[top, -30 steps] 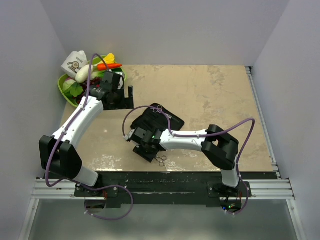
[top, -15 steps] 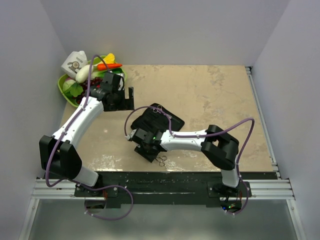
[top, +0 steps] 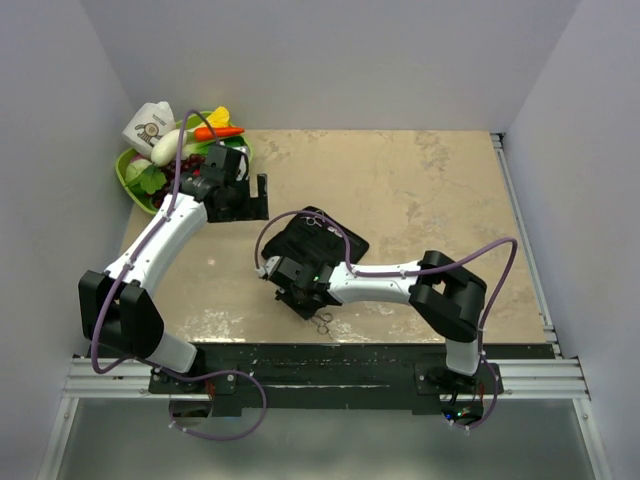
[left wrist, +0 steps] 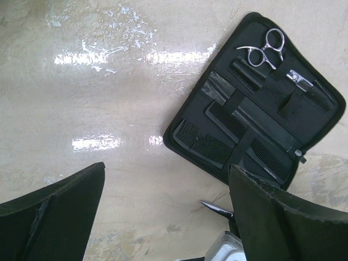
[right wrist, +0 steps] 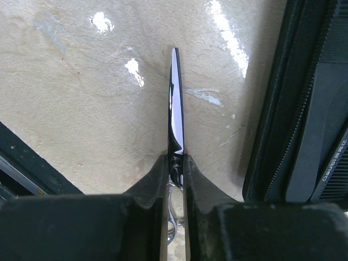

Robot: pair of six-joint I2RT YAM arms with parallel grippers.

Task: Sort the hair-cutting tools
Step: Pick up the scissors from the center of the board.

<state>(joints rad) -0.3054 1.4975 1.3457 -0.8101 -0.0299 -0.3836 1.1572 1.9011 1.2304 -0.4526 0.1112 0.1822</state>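
My right gripper [right wrist: 175, 163] is shut on a pair of silver scissors [right wrist: 174, 103] at the pivot, down at the table. The blade points away from me and lies just in front of the open black case [right wrist: 304, 109]. In the top view the gripper [top: 303, 297] is at the case's [top: 335, 238] near corner, with the scissors' ring handles [top: 322, 320] sticking out toward the table's front edge. A second pair of scissors [left wrist: 263, 48] sits tucked in the case, along with black combs [left wrist: 202, 144]. My left gripper [top: 258, 198] is open and empty, held above the table left of the case.
A green bowl [top: 128, 178] of toy vegetables and a white carton [top: 150, 122] stand at the far left corner, just behind the left gripper. The table's front edge [top: 330, 345] is close to the right gripper.
The right arm has shifted slightly right and toward the front edge at the scissors. The left arm has not moved.
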